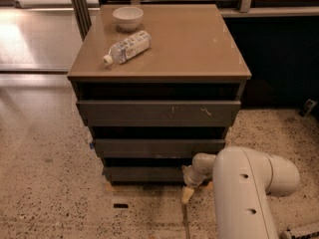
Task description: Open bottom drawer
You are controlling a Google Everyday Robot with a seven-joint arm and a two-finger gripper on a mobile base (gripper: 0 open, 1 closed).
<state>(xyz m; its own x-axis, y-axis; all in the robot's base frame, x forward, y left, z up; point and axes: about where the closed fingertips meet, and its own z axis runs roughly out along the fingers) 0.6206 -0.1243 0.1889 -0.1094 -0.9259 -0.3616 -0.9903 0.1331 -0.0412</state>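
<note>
The bottom drawer (144, 174) is the lowest, narrowest dark grey front of the three in the cabinet, plain and without a handle. It stands out slightly under the middle front (159, 147). My gripper (192, 180) is low at the right end of the bottom drawer front, close to the floor, with a pale yellowish fingertip (187, 194) pointing down. My white arm (246, 193) comes up from the lower right and covers the drawer's right end.
The top drawer front (158, 112) is the widest, with pale scratches. On the brown cabinet top (199, 44) lie a plastic bottle (127, 47) on its side and a white bowl (128, 18). Speckled floor surrounds the cabinet; a dark wall is at right.
</note>
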